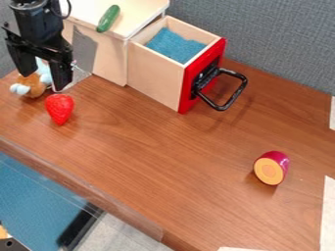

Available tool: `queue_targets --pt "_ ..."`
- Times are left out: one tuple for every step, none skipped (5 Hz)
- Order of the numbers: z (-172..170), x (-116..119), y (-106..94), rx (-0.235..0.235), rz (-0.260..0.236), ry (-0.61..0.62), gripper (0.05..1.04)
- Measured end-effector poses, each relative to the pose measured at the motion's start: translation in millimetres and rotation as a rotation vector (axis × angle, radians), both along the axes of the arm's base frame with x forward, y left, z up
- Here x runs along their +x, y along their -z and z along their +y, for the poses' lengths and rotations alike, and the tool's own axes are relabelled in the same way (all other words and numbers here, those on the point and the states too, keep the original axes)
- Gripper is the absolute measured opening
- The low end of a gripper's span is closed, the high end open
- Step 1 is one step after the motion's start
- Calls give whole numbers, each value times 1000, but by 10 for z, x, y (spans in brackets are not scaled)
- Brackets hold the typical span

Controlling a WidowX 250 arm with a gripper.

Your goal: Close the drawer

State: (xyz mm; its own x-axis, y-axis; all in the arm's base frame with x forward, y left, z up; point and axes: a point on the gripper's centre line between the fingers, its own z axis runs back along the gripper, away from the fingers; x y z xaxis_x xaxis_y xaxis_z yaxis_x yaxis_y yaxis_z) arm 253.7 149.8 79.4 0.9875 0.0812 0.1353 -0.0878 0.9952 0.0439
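Yam lies nearest on the table, then 1 strawberry. Past it, the gripper hangs released, 2 fingers spread, by a plush. The drawer juts from its cabinet, 1 cucumber on top.

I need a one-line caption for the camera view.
A red-fronted drawer stands open, blue material inside, while the open gripper hangs near a strawberry.

Looks like a robotics lab or office corner: grey fabric partition, wood-look tabletop with white strips at its edges, black robot pincer above toy food such as a strawberry.
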Motion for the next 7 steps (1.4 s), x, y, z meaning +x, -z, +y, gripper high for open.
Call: queue_targets --pt "-43 -17 75 -13 24 0 999" --pt "-481 122 82 -15 23 93 999" --pt "-857 239 43 -16 11 141 999" --pt "-1422 451 -21 -24 -31 223 999" --pt "-1830 707 -72 -39 -71 248 999" --pt "-2156 992 -58 -62 -104 273 999" --pt "-2281 1269 -34 -57 -134 257 999"
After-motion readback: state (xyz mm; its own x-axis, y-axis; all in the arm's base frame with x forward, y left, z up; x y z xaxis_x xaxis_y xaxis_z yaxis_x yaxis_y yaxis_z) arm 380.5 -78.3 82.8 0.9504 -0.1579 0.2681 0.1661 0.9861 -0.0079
